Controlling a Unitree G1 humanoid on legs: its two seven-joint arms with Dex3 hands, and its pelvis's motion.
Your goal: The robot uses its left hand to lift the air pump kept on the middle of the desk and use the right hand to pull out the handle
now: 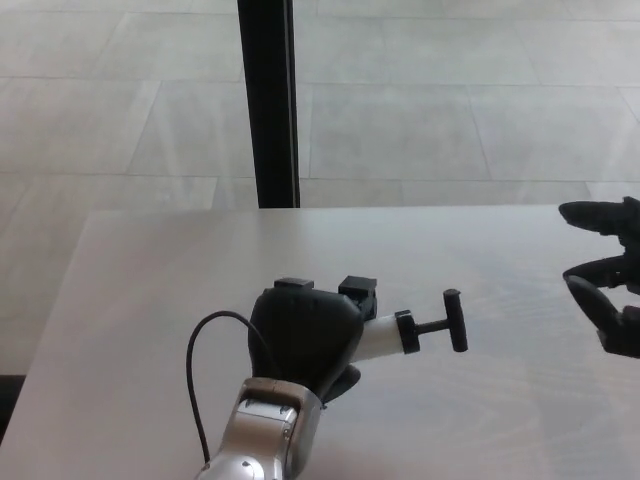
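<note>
**Pump held in my left hand, handle pointing toward my waiting right hand**

I am gripping the air pump [385, 335] in my left hand [305, 335], my fingers wrapped around its body so that only the pale barrel end and the collar are showing beyond them. The pump is sitting over the middle of the desk [150, 300], toward its near edge; it is hanging clear of the surface. Its long axis is running nearly level, left to right, and the black T-shaped handle [448, 322] is projecting from the right end, with its crossbar standing roughly upright. My right hand [608, 290] is hovering well apart from it at the far right, holding nothing, its fingers about half open. A thin black cable [200, 375] is looping beside my left wrist. I judge that the handle is lying left of my right hand and lower, so a reach leftward and down should meet the crossbar.
</note>
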